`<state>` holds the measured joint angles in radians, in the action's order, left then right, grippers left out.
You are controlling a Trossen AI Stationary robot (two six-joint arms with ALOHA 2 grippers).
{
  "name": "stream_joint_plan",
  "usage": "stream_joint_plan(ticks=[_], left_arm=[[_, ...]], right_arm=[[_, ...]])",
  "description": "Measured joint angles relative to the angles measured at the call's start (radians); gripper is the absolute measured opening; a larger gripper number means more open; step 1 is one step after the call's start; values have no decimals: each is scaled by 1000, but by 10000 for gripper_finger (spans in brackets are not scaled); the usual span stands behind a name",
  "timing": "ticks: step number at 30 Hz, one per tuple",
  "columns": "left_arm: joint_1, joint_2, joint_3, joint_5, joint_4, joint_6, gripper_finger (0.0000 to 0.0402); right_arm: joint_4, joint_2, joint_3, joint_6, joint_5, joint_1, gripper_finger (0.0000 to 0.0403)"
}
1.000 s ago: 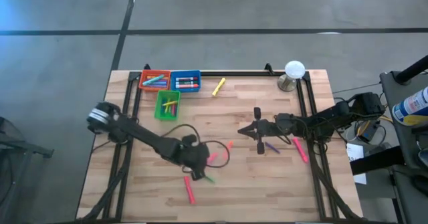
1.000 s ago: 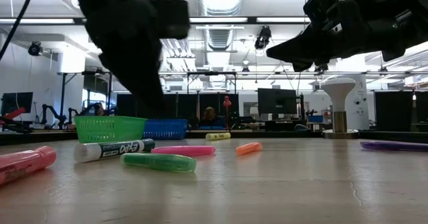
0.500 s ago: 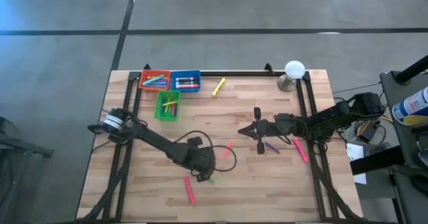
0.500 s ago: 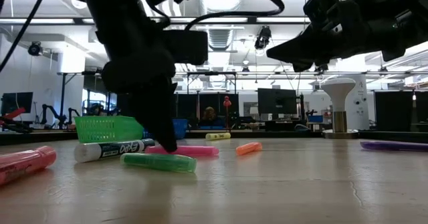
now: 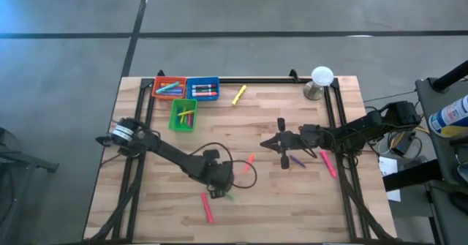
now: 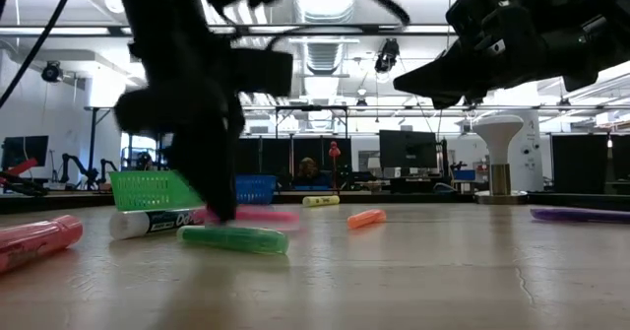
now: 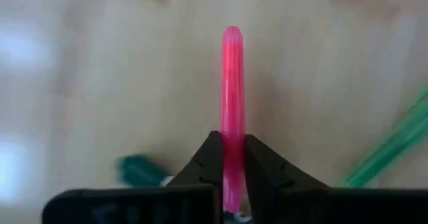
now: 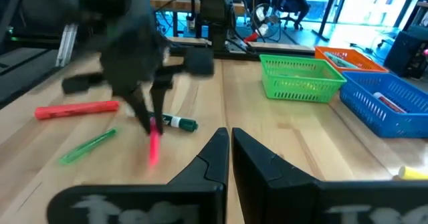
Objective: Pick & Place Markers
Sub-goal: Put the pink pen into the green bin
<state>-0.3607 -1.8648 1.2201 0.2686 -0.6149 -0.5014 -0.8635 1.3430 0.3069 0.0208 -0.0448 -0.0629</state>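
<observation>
My left gripper (image 7: pixel 232 140) is shut on a pink marker (image 7: pixel 231 77) at the table's near middle (image 5: pixel 219 188), pointing steeply down (image 6: pixel 221 204). A green marker (image 6: pixel 233 238) and a white-barrelled marker (image 6: pixel 153 222) lie flat on the table beside it. A red-pink marker (image 5: pixel 207 207) lies nearer the front edge and an orange one (image 5: pixel 249 159) farther back. My right gripper (image 8: pixel 227 140) hangs shut above the table right of centre (image 5: pixel 265 144), holding nothing. A purple marker (image 5: pixel 297 161) and a pink one (image 5: pixel 328 164) lie below its arm. My left gripper pinches the pink marker near one end (image 7: pixel 232 158) between its two fingers (image 7: pixel 208 158), which cross the barrel. The fingers come from above, slanting down. The marker's long part (image 6: pixel 264 215) reaches out level from the fingers, low over the wood; whether it is clear of the table I cannot tell.
Red (image 5: pixel 168 88), blue (image 5: pixel 203 89) and green (image 5: pixel 183 115) bins with markers in them stand at the far left. A yellow marker (image 5: pixel 239 95) lies beside them. A white-domed stand (image 5: pixel 320 80) is at the far right corner. A black cable (image 5: pixel 241 173) loops by my left gripper.
My left gripper has sunk, coming down over the pink marker and taking hold of it. The marker's free end has shifted slightly and shows blurred. My right arm has kept still.
</observation>
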Motion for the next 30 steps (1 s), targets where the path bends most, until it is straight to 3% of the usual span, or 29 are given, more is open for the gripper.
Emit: stream_joint_plan(ticks=[6,15,22,30], left_arm=[[23,177,2,125,-131,-38,28],[80,453,-6,359,-417,-168,31],[230,628,-138,371,-463,-198,32],[516,761,-331,325,-430,-125,33]], right_arm=[[40,-9,0,1,1,-45,13],[150,-26,-1,5,-4,-222,13],[141,-27,-1,-14,-56,-300,13],[140,-27,-1,4,-89,-310,13]])
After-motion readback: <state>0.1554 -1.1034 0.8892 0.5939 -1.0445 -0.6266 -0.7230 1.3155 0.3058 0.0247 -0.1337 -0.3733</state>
